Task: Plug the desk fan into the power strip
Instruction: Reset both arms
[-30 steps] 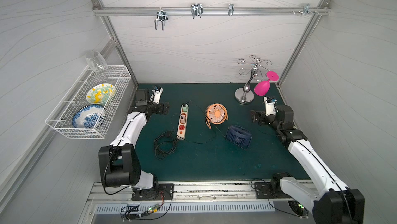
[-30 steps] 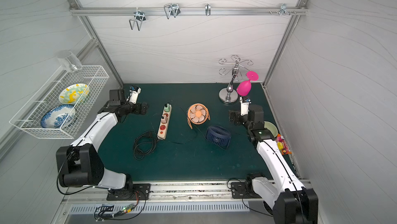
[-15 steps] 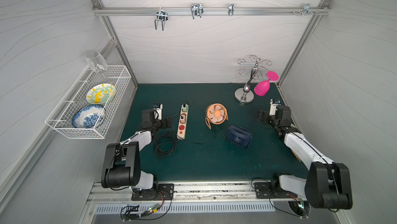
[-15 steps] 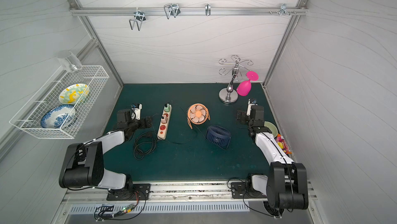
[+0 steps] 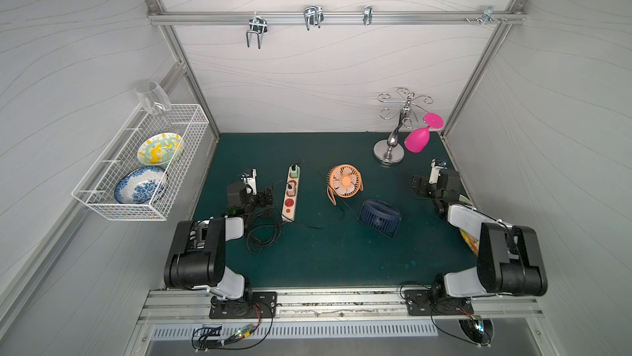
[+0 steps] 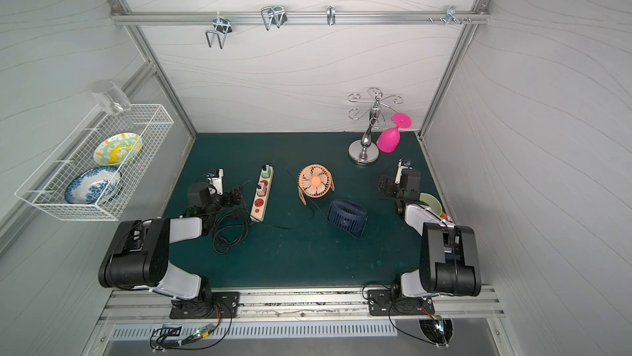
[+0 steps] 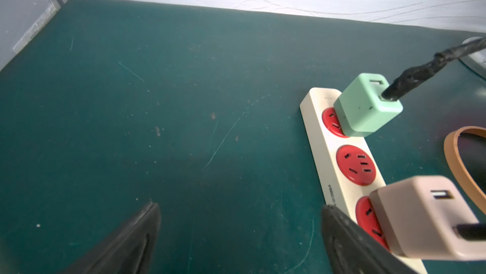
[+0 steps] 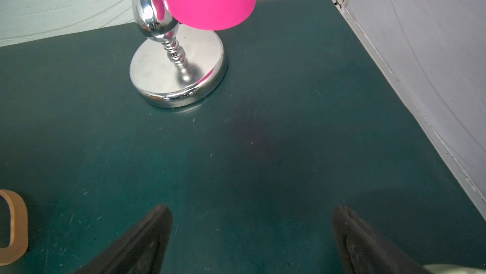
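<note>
The cream power strip (image 5: 291, 193) (image 6: 261, 195) lies lengthwise on the green mat, left of centre. In the left wrist view the power strip (image 7: 326, 138) has a green adapter (image 7: 368, 105) in its far red socket and a pink adapter (image 7: 423, 220) in a nearer one. A black cable is plugged into each adapter. An orange desk fan (image 5: 344, 181) stands right of the strip, and a navy fan (image 5: 379, 217) sits nearer the front. My left gripper (image 5: 268, 197) (image 7: 239, 207) is open and empty just left of the strip. My right gripper (image 5: 416, 186) (image 8: 253, 208) is open and empty at the right edge.
A chrome stand (image 5: 390, 156) carrying a pink glass (image 5: 417, 139) is at the back right. The strip's black cord (image 5: 261, 231) lies coiled by the left arm. A wire basket (image 5: 136, 166) with two bowls hangs on the left wall. A bowl (image 6: 431, 202) lies under the right arm.
Both arms have folded back toward their bases. The left gripper moved a little toward the front beside the strip. Both grippers stayed open.
</note>
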Tool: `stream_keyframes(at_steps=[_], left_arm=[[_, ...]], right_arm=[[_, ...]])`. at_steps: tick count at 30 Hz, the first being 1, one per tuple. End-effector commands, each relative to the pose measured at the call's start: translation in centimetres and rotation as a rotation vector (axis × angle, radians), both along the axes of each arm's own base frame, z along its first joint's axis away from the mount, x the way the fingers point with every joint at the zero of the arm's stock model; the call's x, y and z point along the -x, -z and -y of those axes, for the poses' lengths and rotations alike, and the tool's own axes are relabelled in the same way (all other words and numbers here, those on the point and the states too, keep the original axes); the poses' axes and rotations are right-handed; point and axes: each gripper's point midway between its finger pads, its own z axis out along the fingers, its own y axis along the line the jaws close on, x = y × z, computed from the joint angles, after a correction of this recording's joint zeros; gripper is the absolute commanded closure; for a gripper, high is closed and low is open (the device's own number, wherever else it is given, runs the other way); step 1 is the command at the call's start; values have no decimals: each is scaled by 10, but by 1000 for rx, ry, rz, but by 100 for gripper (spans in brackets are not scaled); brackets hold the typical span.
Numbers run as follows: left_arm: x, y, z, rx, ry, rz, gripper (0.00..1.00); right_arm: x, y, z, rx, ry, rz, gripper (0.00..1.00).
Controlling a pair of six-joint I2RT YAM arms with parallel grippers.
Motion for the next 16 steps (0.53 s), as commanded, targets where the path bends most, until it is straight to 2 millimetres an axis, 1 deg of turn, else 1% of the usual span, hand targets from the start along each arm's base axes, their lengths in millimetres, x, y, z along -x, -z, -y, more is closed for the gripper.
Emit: stream_keyframes(at_steps=[1,9,16], left_arm=[[-11,-19,-2,-12,-12,78,0],[-12,-18,-2,-18,-15,75,0],[-12,-19,-1,-17,-14,77,0]], right_arm=[[-8,-10,-1,-26,-5,52,1],[-5,-12,-2,-26,-5,74,1],[-1,-21,-1,-27,4,105,1]])
